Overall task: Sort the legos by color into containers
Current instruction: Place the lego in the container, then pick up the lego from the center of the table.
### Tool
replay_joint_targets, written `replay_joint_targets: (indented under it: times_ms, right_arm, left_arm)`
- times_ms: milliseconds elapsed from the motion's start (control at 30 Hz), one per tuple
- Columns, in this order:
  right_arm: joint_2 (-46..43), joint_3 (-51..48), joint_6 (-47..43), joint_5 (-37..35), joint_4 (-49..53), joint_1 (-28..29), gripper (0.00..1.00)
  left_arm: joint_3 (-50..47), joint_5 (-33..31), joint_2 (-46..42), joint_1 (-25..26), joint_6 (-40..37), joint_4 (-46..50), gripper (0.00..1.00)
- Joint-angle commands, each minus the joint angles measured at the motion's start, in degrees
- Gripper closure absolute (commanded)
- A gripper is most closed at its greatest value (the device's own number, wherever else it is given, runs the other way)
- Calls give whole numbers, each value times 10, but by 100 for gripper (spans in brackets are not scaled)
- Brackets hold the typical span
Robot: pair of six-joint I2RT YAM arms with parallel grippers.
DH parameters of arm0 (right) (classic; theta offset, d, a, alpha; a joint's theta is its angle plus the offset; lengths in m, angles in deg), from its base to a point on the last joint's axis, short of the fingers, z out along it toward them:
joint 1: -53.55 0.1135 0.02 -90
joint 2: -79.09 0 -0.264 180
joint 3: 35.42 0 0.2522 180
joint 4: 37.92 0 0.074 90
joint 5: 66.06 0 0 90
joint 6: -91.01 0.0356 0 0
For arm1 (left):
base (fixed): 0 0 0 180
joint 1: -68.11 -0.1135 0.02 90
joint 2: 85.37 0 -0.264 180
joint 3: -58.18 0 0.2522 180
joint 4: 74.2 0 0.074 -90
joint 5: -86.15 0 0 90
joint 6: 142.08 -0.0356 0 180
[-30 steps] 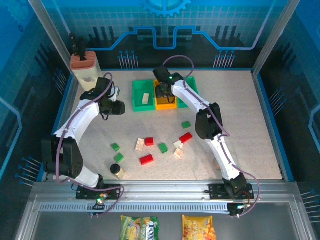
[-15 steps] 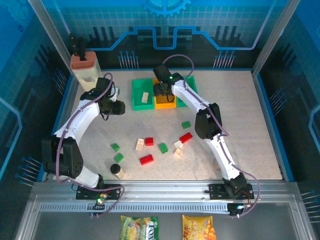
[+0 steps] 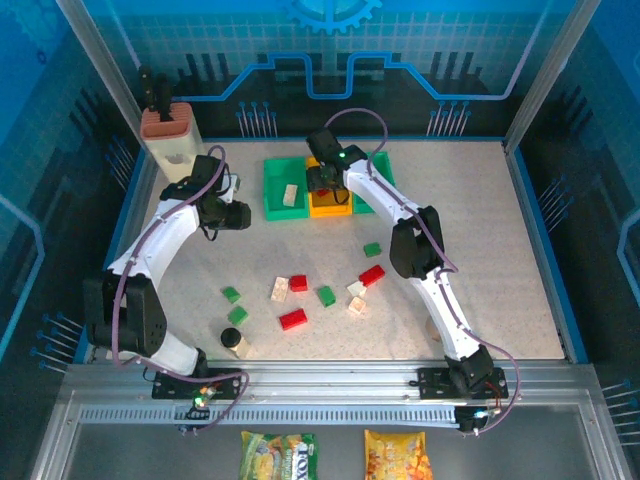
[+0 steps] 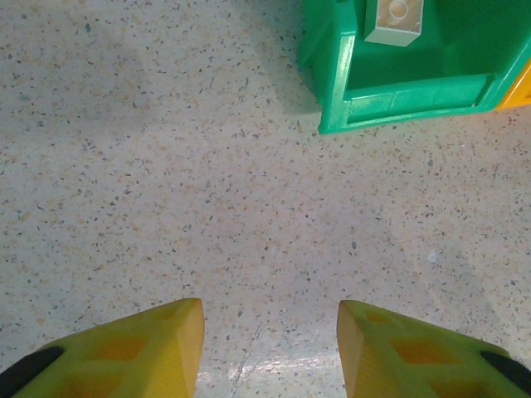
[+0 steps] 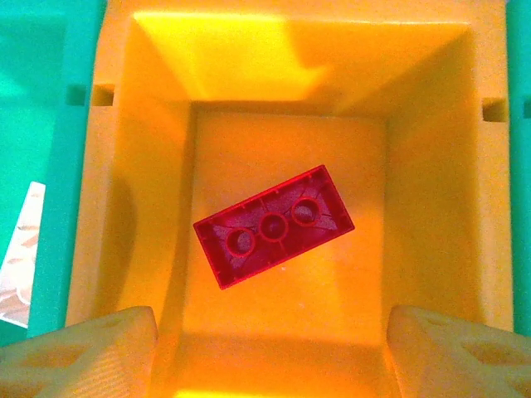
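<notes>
- Right gripper [image 5: 270,356] spread and empty above the yellow bin [image 5: 124,207]; a red brick [image 5: 274,225] lies on the bin's floor, walls close around.
- Left gripper [image 4: 270,348] spread over bare table [image 4: 166,166]; green bin [image 4: 398,91] holding a cream brick [image 4: 394,18] at upper right.
- Loose bricks [image 3: 294,319] scattered mid-frame in the top view, a jar [image 3: 231,338] at their lower left.

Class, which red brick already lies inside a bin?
The red brick in the yellow-orange bin; the other three red bricks lie loose on the table.

I see a speckled beige table [image 3: 480,230] enclosed by blue circuit-patterned panels [image 3: 420,60] from 9 through 3 o'clock, with an aluminium rail [image 3: 330,385] at 6 o'clock.
</notes>
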Motion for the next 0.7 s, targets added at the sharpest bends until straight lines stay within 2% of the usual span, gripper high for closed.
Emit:
replay_joint_targets:
  times_ms: [0,367,667]
  right_arm:
    - [-40,10,-13,-6,17,8,25]
    - [-117,-52,-15,11,31,22,26]
    - [-228,-208,7,34,1,35,29]
  left_arm:
    - [-5,21,4,-5,-10,1,53]
    - [12,32,-9,2,-10,27,53]
    - [33,19,-25,58,12,88,52]
